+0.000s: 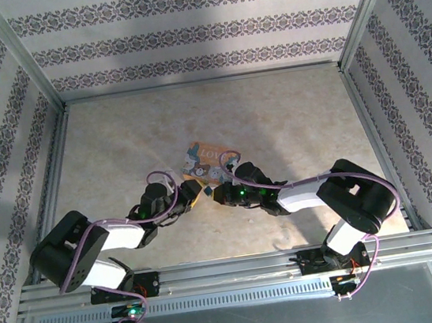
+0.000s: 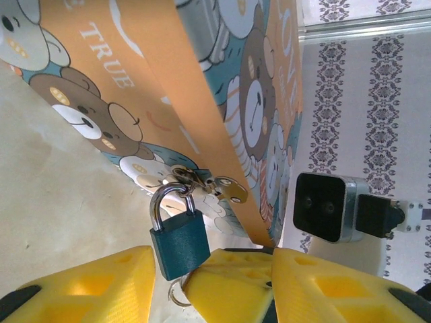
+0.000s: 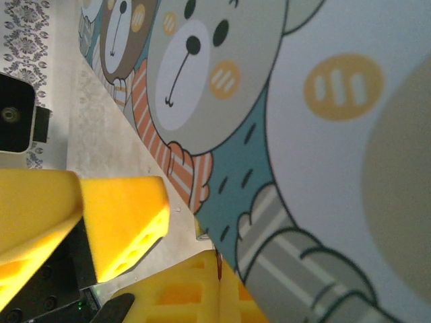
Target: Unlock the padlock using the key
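The teal padlock [image 2: 178, 242] hangs by its silvery shackle from the brass hasp [image 2: 214, 187] of the cartoon box [image 1: 207, 165]. My left gripper [image 2: 214, 256] is open, and its yellow fingers [image 2: 81, 282] stand either side of the lock's lower end. My right gripper [image 3: 219, 261] is shut, with a thin dark sliver, the key [image 3: 219, 267], pinched in the seam of its pads. Its yellow fingers [image 2: 229, 279] press against the padlock's lower right corner. A small wire ring [image 2: 175, 296] shows just under the lock body. The keyhole is hidden. From above, both grippers [image 1: 193, 190] [image 1: 219, 193] meet at the box's near edge.
The box lies on the beige table [image 1: 290, 120], tilted toward the grippers. The right wrist camera [image 2: 328, 205] sits close beside the box. Aluminium rails [image 1: 198, 84] and patterned walls enclose the table. Purple cables [image 1: 163, 186] loop over both arms.
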You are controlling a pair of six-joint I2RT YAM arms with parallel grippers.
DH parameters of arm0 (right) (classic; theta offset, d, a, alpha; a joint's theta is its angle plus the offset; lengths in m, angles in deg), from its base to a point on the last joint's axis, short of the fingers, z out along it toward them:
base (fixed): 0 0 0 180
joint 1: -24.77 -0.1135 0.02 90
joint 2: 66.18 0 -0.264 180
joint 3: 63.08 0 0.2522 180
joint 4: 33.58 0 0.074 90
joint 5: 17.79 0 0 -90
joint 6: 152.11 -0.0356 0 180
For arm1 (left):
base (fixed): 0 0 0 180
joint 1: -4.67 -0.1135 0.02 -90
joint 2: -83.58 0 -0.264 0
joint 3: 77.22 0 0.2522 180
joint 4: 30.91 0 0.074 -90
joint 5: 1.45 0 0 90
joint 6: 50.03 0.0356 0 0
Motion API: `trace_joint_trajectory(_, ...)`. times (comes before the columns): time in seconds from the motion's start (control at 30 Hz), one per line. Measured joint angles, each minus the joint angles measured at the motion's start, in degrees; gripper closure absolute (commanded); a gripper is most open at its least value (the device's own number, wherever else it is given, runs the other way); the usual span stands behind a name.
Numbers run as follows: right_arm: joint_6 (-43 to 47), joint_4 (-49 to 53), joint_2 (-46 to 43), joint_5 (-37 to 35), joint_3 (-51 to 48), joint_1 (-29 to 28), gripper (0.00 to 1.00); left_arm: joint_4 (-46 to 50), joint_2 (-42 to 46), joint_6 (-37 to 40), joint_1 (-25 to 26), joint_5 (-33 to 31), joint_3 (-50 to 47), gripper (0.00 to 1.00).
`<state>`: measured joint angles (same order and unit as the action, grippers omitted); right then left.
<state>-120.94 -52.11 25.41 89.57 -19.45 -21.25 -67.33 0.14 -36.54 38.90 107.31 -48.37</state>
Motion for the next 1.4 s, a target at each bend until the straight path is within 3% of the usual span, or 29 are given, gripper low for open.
trace_joint_trajectory(0.57,-1.16,0.85,-0.57,-0.07,0.00,0.00,1.00,-20.22,-17.86,-6.82,2.16,-0.42,0.70,0.69)
trace_joint_trajectory(1.07,-2.47,1.29,-1.57,-1.11,-0.02,0.00,1.00,-25.81,-20.65,-9.51,2.21,-1.44,0.68,0.91)
trace_joint_trajectory(1.4,-0.76,4.00,-5.60,-2.03,-0.70,0.00,0.73,-25.53,-18.97,-9.49,2.95,-2.54,0.68,0.97)
